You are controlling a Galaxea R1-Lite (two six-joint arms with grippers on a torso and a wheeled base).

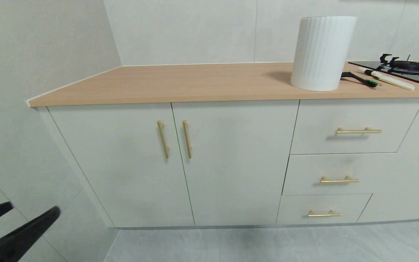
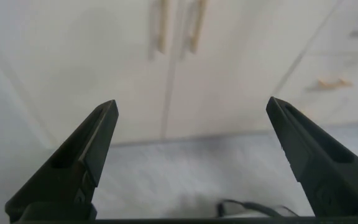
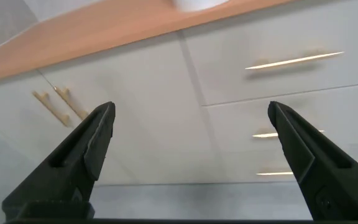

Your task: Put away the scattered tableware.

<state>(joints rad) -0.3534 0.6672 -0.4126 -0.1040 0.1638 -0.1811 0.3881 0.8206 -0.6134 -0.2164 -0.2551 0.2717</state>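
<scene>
By my reading the job is barely begun. Two pieces lie loose on the counter (image 1: 180, 82) just beside the white ribbed canister (image 1: 322, 52), on its hob side. One is a long pale utensil (image 1: 395, 82); the other is a dark-handled utensil (image 1: 356, 78) with a green tip, and its handle nearly touches the canister's base. Neither is held, and I judge both have yet to go into the canister or a drawer. What kind of utensils they are I cannot tell.

My left gripper (image 2: 191, 106) hangs well below and to the left of the canister, fingers wide apart and empty, facing the cupboard doors (image 1: 173, 160). My right gripper (image 3: 191, 107) is likewise spread with nothing in it, pointed at the drawers (image 1: 355, 142) beneath the canister.

The counter is pale wood, running into a corner of grey tiled wall (image 1: 180, 29). A black hob (image 1: 409, 69) sits beyond the canister, and grey floor (image 1: 267, 243) lies below the cupboards.
</scene>
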